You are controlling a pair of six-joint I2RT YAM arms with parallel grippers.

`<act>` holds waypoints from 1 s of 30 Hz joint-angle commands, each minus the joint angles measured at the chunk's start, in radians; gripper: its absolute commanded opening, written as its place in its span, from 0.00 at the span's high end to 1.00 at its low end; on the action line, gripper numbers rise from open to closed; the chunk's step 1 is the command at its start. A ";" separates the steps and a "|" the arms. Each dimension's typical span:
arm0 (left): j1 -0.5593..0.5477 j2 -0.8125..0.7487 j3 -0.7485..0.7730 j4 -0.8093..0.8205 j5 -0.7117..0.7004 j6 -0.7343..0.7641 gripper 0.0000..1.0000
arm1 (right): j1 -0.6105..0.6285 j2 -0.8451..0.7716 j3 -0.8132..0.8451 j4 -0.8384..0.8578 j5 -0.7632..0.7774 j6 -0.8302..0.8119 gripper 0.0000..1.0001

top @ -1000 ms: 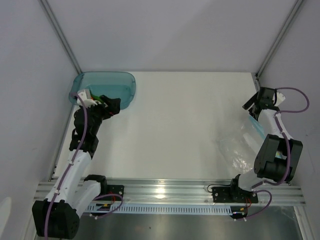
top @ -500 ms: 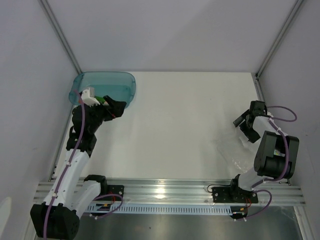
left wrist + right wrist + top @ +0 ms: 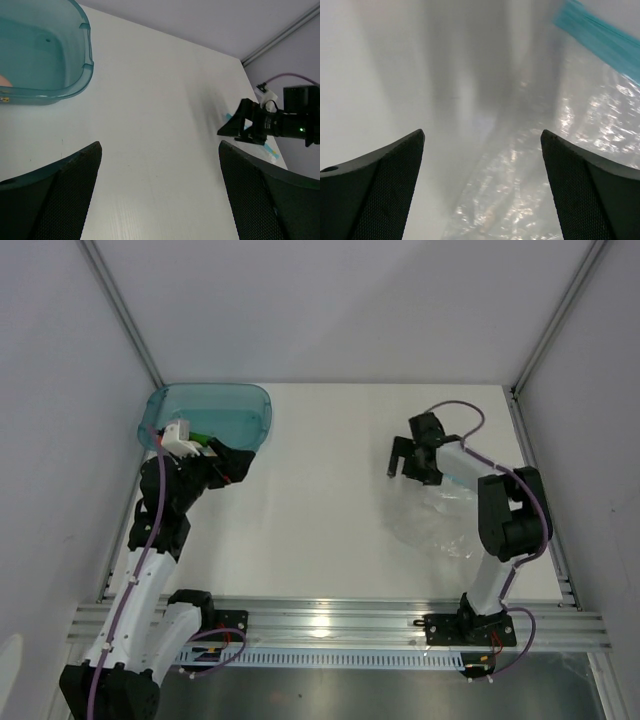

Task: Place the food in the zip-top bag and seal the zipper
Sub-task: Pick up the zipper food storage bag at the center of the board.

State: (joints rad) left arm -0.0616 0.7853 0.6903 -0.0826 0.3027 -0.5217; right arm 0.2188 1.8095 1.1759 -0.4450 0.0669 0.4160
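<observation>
White tabletop [image 3: 330, 440], boxed in by grey walls, with a teal tub [image 3: 215, 412] in its far-left corner. The bag [image 3: 437, 525] lies crumpled on the right half of the tabletop, nearer the right arm's base than the far wall. Its zipper [image 3: 600, 36] shows in the right wrist view as a blue strip running slantwise across the upper right corner.

The right jaws stand wide apart and empty, at the bag's far-left edge. In the wrist view the clear plastic lies under and between them, but whether they touch it cannot be told.

The left jaws are also wide and empty, just beside the tub's near right corner, over bare tabletop. Inside the tub a peach sliver [image 3: 2, 80] shows at the edge of the left wrist view, too cut off to name.
</observation>
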 commanded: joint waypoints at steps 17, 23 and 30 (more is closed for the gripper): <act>-0.058 0.017 0.041 0.003 0.167 0.032 0.01 | 0.041 -0.233 0.211 -0.155 -0.003 0.154 0.01; -0.069 0.078 0.090 0.005 0.260 -0.026 0.01 | -0.055 -0.007 0.464 -0.409 0.137 0.326 0.01; -0.107 0.043 0.155 -0.162 -0.051 0.048 0.00 | -0.110 0.278 0.784 -0.796 0.287 0.526 0.01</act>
State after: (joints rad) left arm -0.1604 0.8482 0.7734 -0.1539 0.3996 -0.4965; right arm 0.1379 2.0060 1.8305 -0.9871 0.2405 0.7956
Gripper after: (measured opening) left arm 0.994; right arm 0.993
